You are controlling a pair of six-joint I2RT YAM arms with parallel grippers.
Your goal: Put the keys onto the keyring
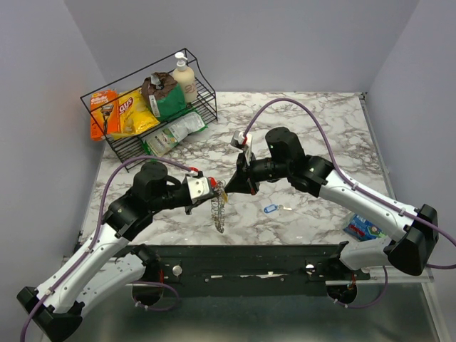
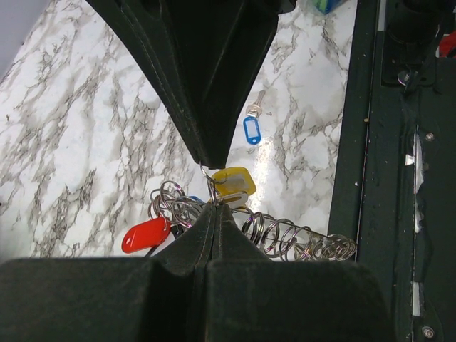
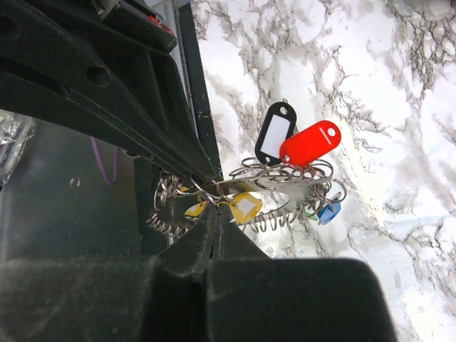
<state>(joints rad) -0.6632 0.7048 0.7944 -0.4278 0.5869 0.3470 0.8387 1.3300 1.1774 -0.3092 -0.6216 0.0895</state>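
Observation:
The keyring [image 1: 219,201] hangs between both arms as a tangle of silver wire rings with a coiled chain [image 2: 299,241] dangling from it. Plastic tags hang off it: red [image 2: 146,234], yellow [image 2: 231,178], black [image 3: 274,133] and blue [image 3: 328,212]. My left gripper [image 2: 214,206] is shut on a ring of the keyring. My right gripper [image 3: 216,206] meets it tip to tip, shut on a ring beside the yellow tag [image 3: 246,206]. One loose key [image 1: 285,208] with a blue tag [image 1: 269,209] lies on the marble right of the grippers, also in the left wrist view as key [image 2: 254,109] and tag [image 2: 251,130].
A black wire basket [image 1: 206,107] with snack bags and a bottle stands at the back left. A blue packet [image 1: 365,228] lies by the right arm's base. The black mounting rail [image 1: 235,260] runs along the near edge.

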